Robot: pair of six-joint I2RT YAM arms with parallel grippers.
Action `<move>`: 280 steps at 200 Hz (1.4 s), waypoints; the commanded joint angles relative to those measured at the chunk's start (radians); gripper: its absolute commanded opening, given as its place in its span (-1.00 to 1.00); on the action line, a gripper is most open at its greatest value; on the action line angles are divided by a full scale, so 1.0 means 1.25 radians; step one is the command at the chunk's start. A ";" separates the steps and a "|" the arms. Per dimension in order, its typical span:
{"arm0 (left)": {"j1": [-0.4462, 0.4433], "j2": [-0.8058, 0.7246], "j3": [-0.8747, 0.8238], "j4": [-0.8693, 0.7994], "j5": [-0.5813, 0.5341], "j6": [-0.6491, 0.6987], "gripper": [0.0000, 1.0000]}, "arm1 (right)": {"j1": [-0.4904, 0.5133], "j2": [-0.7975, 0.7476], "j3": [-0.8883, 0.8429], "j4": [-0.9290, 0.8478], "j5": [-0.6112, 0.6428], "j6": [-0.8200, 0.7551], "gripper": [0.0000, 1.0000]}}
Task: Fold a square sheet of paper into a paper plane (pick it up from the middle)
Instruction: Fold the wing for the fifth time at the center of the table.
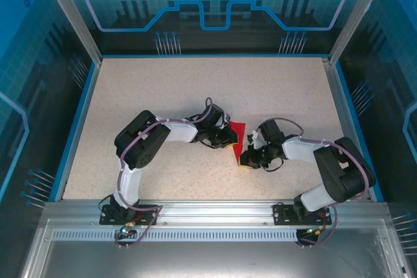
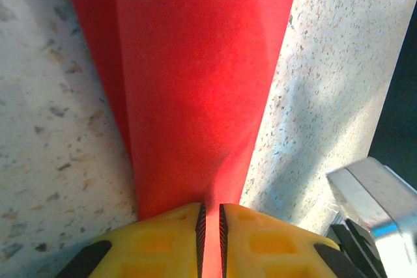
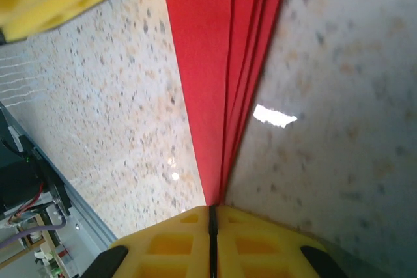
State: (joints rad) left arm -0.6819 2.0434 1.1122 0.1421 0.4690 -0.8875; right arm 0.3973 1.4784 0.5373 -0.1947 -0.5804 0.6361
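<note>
**Speckled beige tabletop** point(image 1: 163, 96), with both black-and-white arms reaching inward to meet near its middle. The left arm point(image 1: 140, 144) and right arm point(image 1: 332, 167) converge on the paper plane point(image 1: 236, 140), a slim, partly folded wedge of thin bright red paper. It lies between the two grippers at the table's centre. Whether it rests on the surface or is raised slightly cannot be told.

**Left gripper** point(image 2: 210, 216): yellow fingers point(image 2: 163, 239) pinch one end of the red paper, and the sheet fills the narrow slit between them.

**Right gripper** point(image 3: 212, 216): pressed together on the pointed end, where several layers fan out from the pinch.

Hazards, as judged:

- **(a) Tearing:** both ends are clamped, so any drift of the arms apart would load the thin paper directly.
- **(b) Buckling:** movement toward each other would bow the wedge and spoil the central crease.
- **(c) Unfolding:** the fanned layers at the right pinch look loosely set and could spring open on release.
- **(d) Slippage:** each grip takes only a small margin, so a twist could pull the paper free.
- **(e) Collision:** the two grippers stand close together and could touch.
</note>
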 commanded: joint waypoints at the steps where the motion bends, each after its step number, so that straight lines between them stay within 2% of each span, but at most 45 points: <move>1: -0.008 0.023 0.004 -0.053 -0.015 0.012 -0.64 | -0.025 -0.066 0.005 -0.029 -0.031 0.020 -0.81; 28: -0.012 0.019 0.009 -0.052 -0.012 0.010 -0.64 | -0.046 -0.075 0.035 0.022 -0.036 0.064 -0.78; 70: -0.013 0.017 0.018 -0.055 -0.010 0.009 -0.63 | -0.043 0.004 0.049 0.129 -0.072 0.123 -0.78; 114: -0.013 0.011 0.018 -0.045 -0.003 0.003 -0.63 | -0.022 0.066 0.068 0.146 -0.066 0.118 -0.77; 178: -0.014 -0.012 0.019 -0.044 0.000 0.008 -0.60 | -0.023 0.155 0.082 0.008 0.011 0.009 -0.83; 198: -0.013 -0.035 0.015 -0.032 -0.001 0.010 -0.49 | -0.027 0.175 0.082 -0.035 0.032 -0.033 -0.85; 210: -0.012 -0.064 0.012 -0.032 -0.011 0.017 -0.36 | -0.034 0.181 0.077 -0.041 0.027 -0.054 -0.87; 239: 0.002 -0.156 0.006 -0.070 -0.074 0.049 -0.20 | -0.043 0.180 0.065 -0.024 -0.023 -0.089 -0.87; 280: 0.035 -0.200 -0.022 -0.093 -0.119 0.055 -0.27 | -0.044 0.177 0.081 -0.046 -0.031 -0.107 -0.87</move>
State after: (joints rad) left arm -0.6659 1.8130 1.1198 0.0719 0.3729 -0.8452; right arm 0.3477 1.6695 0.6521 -0.1432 -0.6418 0.5453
